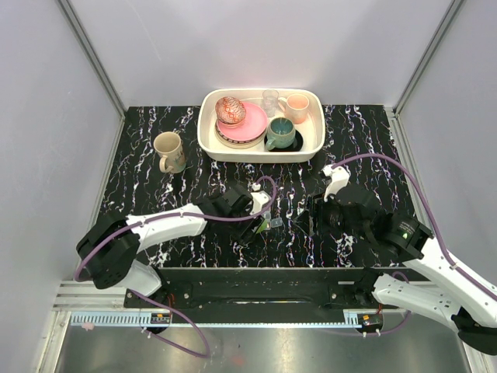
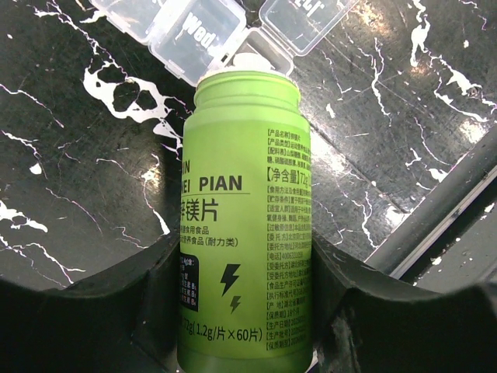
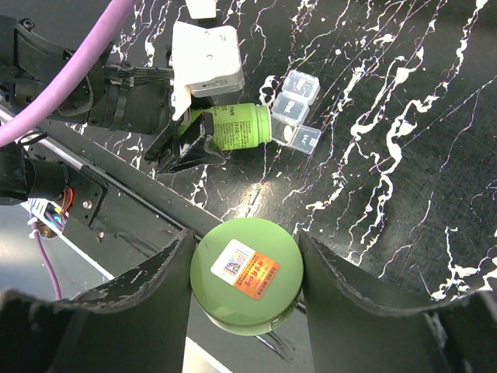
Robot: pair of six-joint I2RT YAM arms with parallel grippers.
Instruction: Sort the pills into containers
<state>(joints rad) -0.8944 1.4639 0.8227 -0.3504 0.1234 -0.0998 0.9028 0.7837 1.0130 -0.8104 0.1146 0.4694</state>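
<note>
Green bottle (image 2: 245, 225), label, left wrist view:
- Latin print "EI PIAN", start cut off; above it a lone "N".
- Large Chinese "镁片" beneath.
- Right panel heading "净含量"; fine print below too small to read.
- Bottom line "(1.2g/片×60片)".
- Two black lightning-bolt signs mid-label.

Containers (image 2: 194, 31):
- One lid embossed "Wed".
- Neighbouring lid's lettering cut off, illegible.

Green cap (image 3: 245, 299), right wrist view:
- Sticker (image 3: 245, 268) with code square and orange patch; print unreadable.
</note>
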